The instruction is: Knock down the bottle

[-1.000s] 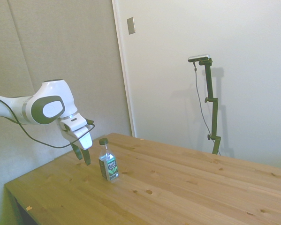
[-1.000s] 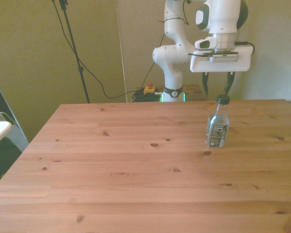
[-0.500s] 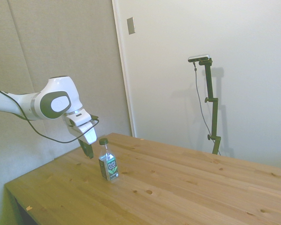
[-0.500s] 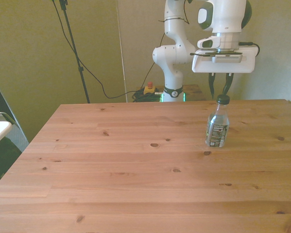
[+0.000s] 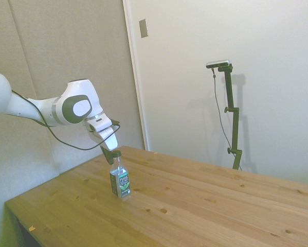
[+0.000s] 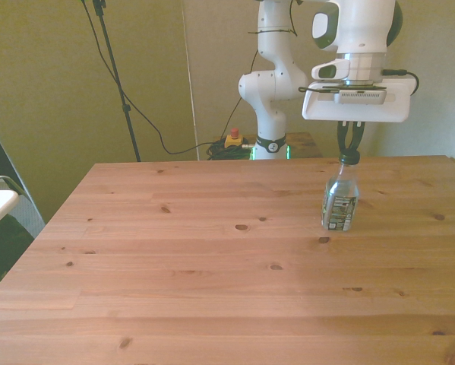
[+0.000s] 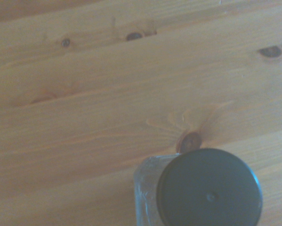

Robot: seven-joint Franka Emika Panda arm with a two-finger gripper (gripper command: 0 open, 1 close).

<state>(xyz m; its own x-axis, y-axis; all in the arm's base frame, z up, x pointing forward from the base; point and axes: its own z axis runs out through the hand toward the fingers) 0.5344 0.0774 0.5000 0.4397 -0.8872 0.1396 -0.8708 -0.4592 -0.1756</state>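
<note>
I have the tool (image 6: 350,149) right at the top of the bottle (image 6: 339,199), which stands upright on the wooden worktop (image 6: 212,258) toward the front view's right, not far in from the far edge. In the side view the bottle (image 5: 120,181) sits near the worktop's (image 5: 205,206) left end, and the tool (image 5: 111,153) comes down on it at a slant, the fingertips level with the dark green cap. From the front the two fingers hang close together, nearly touching, with nothing between them, so I read the tool as closed and empty. Whether the tips already touch the cap I can't say for sure; both views put them against it, but the contact point is too small to make out. The wrist camera looks straight down on the cap (image 7: 209,188) with the clear shoulder of the bottle beside it and bare wood all round.

I judge this to be the end of the approach: the bottle is not yet tipped and the push itself has not been made. The next move calls for a sideways sweep at cap height, high enough above the label to tip the bottle instead of sliding it along the wood. I'd aim it toward the middle of the worktop, so that it won't roll off an edge.
</note>
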